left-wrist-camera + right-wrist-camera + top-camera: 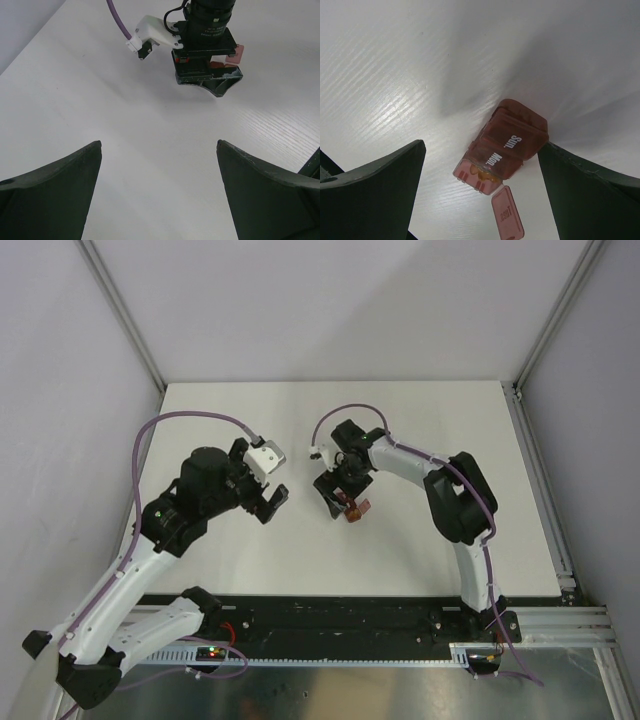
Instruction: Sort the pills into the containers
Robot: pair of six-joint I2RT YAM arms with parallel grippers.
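- The containers [514,137] are one dark red strip of three compartments. It lies on the white tabletop [430,420] near the middle, a little right of centre.
- The lids marked "Sun." and "Mon." are shut. The third lid [508,216], marked "Tue.", is swung open and lies flat beside its compartment.
- The pills [486,175] show as a small orange-tan mass inside the open end compartment. How many there are cannot be told.
- The right pincer [481,147] hangs directly over the strip with its jaws wide apart and grips nothing. In the right wrist view the strip sits between the two fingers, and its "Sun." end is at the tip of one finger [580,185]. Whether they touch cannot be told.
- The left pincer [159,144] is also spread wide and holds nothing, with only bare tabletop between its fingers. In the top view it sits just left of the right pincer, pointing toward it.
- In the left wrist view, a corner of the red strip peeks out behind the right pincer's dark fingers.
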